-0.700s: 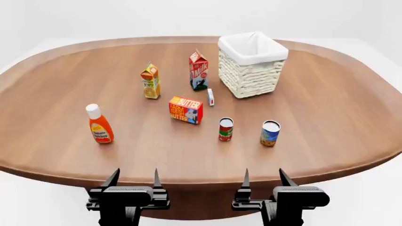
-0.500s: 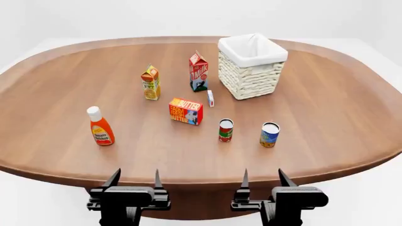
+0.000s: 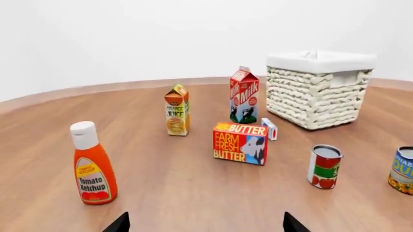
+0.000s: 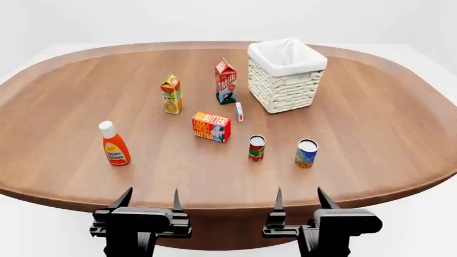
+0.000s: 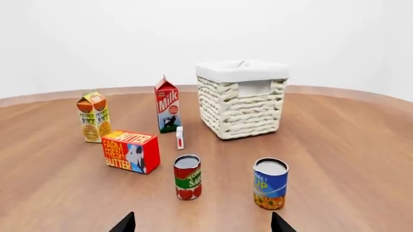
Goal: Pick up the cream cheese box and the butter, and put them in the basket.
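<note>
The red-orange rectangular butter carton (image 4: 211, 126) with yellow lettering sits near the middle of the oval brown wooden table (image 4: 371, 134); the tiny thin white cream cheese box (image 4: 239, 111) stands on edge just behind and to its right, apart from it, between the carton and the tall whitish woven wicker basket (image 4: 286, 80) with a white cloth liner (nothing shows inside the basket from the head view); the tall red milk carton (image 4: 226, 81) stands just beside the basket's left, and the orange juice carton (image 4: 170, 94) further left; the orange tomato ketchup bottle (image 4: 113, 143) with a white cap stands well apart on the left; a red-and-green can (image 4: 256, 148) and a blue-and-yellow can (image 4: 306, 153) stand nearer the front edge. Both arms hang below that edge; the black left gripper (image 4: 149, 199) has its fingers spread and grasps nothing; the black right gripper (image 4: 300, 198) likewise stands parted and bare.
</note>
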